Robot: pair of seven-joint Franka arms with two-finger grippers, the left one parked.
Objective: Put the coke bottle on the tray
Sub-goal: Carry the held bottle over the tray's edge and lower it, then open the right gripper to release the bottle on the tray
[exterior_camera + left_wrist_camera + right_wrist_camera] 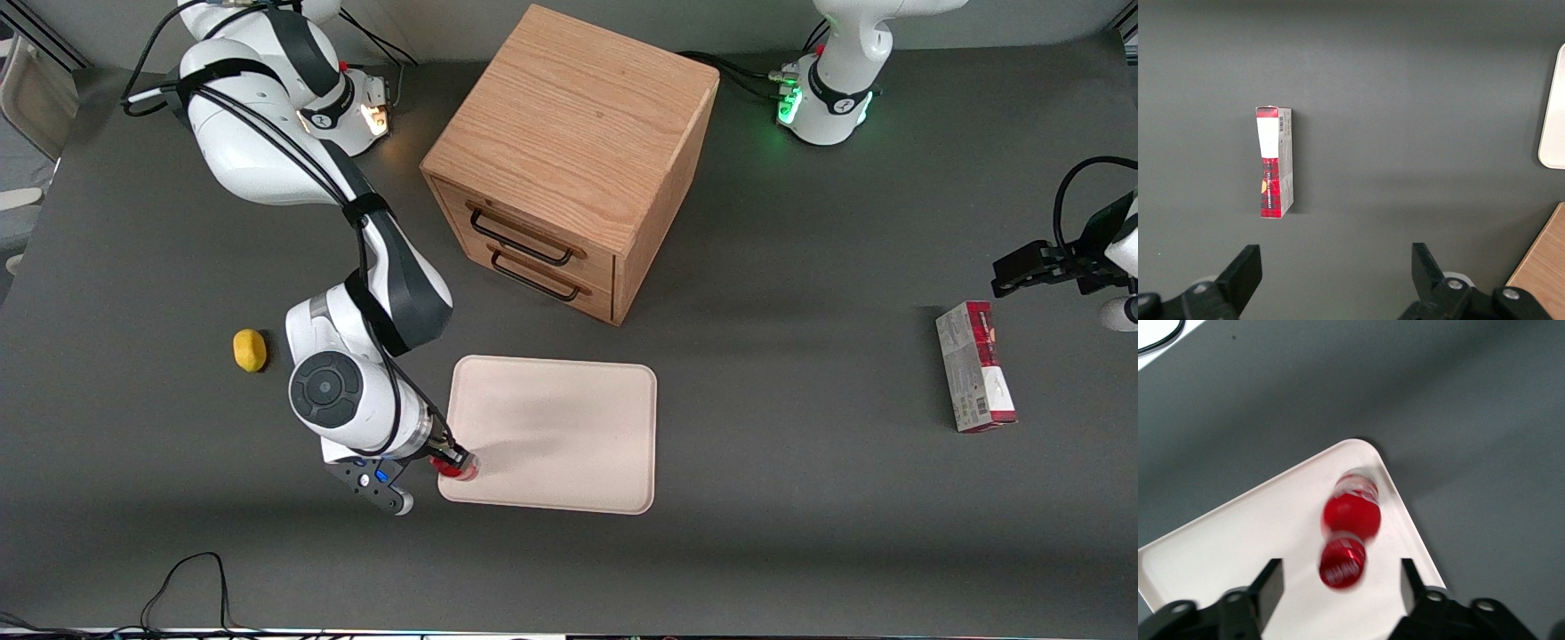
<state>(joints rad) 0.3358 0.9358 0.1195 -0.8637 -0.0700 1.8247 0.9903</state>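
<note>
Bottle (1350, 523) stands in a tray (569, 418) corner, close to the low rounded rim, with bare cream surface stretching toward the cabinet (569, 160). It is small, glossy red plastic with a red lettered cap. Gripper (1341, 587) hangs just above it, fingers spread apart, clear of the bottle.

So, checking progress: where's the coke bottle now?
The coke bottle is over the tray corner nearest the front camera, between the open gripper fingers.
</note>
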